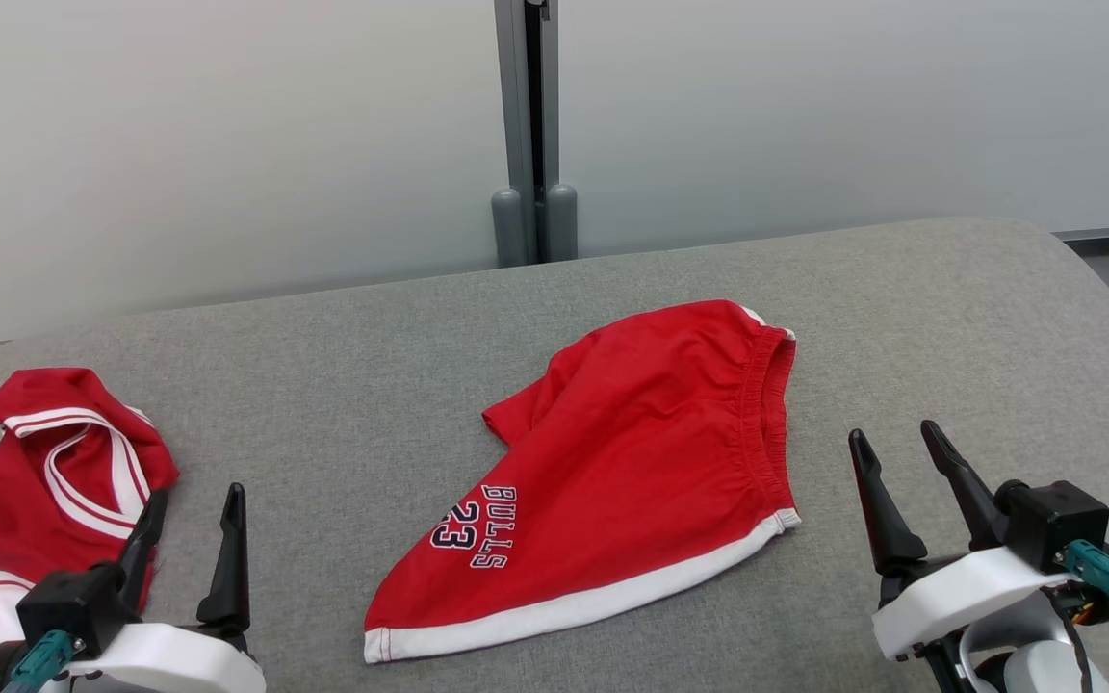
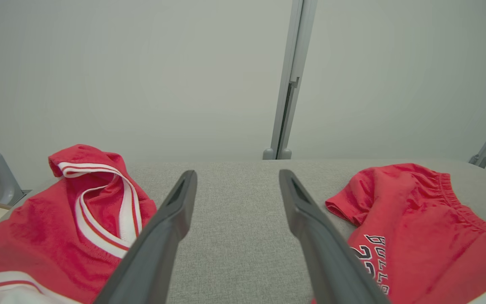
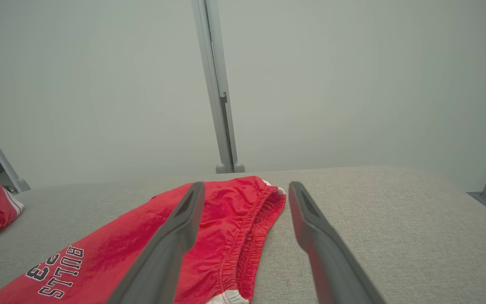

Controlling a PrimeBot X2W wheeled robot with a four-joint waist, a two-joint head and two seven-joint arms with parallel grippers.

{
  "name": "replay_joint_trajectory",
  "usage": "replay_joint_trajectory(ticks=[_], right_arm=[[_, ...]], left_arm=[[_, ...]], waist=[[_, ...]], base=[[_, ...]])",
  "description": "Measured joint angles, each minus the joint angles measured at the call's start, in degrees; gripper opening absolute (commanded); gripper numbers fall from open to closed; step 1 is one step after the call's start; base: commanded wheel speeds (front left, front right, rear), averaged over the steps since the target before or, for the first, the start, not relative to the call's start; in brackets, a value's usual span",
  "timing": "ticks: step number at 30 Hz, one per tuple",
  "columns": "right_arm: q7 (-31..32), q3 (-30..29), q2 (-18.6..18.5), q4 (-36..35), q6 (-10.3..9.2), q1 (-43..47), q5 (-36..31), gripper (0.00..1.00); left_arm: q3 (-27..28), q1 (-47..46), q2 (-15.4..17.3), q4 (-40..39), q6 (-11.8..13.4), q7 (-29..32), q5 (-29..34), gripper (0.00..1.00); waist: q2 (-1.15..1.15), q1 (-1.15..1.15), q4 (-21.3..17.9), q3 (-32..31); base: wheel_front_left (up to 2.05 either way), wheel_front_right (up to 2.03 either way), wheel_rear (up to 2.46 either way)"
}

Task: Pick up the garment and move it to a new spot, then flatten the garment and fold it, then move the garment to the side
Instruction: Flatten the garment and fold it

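- L gripper [image 1: 196, 493]: jaws spread wide, nothing held, by red jersey [image 1: 44, 481].
- R gripper [image 1: 893, 431]: spread wide, empty, near waistband.
- Red shorts [image 1: 631, 462]: laid mid grey table [image 1: 323, 385].

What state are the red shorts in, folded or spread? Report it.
Neither neatly: the red shorts lie rumpled on the grey table, with one leg flat and more cloth bunched under its left edge. There is no tidy fold.
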Motion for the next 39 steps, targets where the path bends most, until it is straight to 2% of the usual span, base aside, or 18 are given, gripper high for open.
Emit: replay_joint_trajectory(ticks=[11,15,18,24,32,39], right_arm=[[1.4,-0.1,-0.6,-0.6,0.00,0.0,0.2,1.00],[5.9,0.2,-1.8,1.5,0.00,-0.5,0.5,1.00],[11.9,2.9,-3.4,4.1,0.00,-1.9,1.7,1.00],[21.1,7.0,-6.7,7.1,0.00,-4.2,7.4,1.00],[24.8,9.7,-8.9,8.9,0.00,-8.5,10.4,1.00],[28.0,13.0,-9.5,12.2,0.01,-12.0,12.7,1.00]], left_arm=[[-0.1,0.1,-0.3,-0.7,-0.2,0.2,0.3,1.00],[-1.7,1.4,-0.4,-0.1,-2.2,5.9,-2.9,1.00],[-3.1,1.7,-0.4,-0.1,-4.0,10.9,-5.6,1.00],[-5.8,1.8,-0.1,-0.8,-5.5,19.2,-8.7,1.00],[-8.4,0.6,0.9,-2.2,-6.8,25.5,-9.6,1.00],[-9.9,-2.4,0.2,-0.3,-8.7,26.6,-9.5,1.00]], waist=[[0.00,0.00,0.7,-0.2],[0.00,0.00,0.7,0.2],[0.00,0.00,0.9,0.8],[0.00,0.00,2.2,1.8],[0.00,0.00,3.6,5.0],[0.00,0.00,4.7,8.6]], base=[[0.00,0.00,0.00],[0.00,0.00,0.00],[0.00,0.00,0.00],[0.00,0.00,0.00],[0.00,0.00,0.00],[0.00,0.00,0.00]])
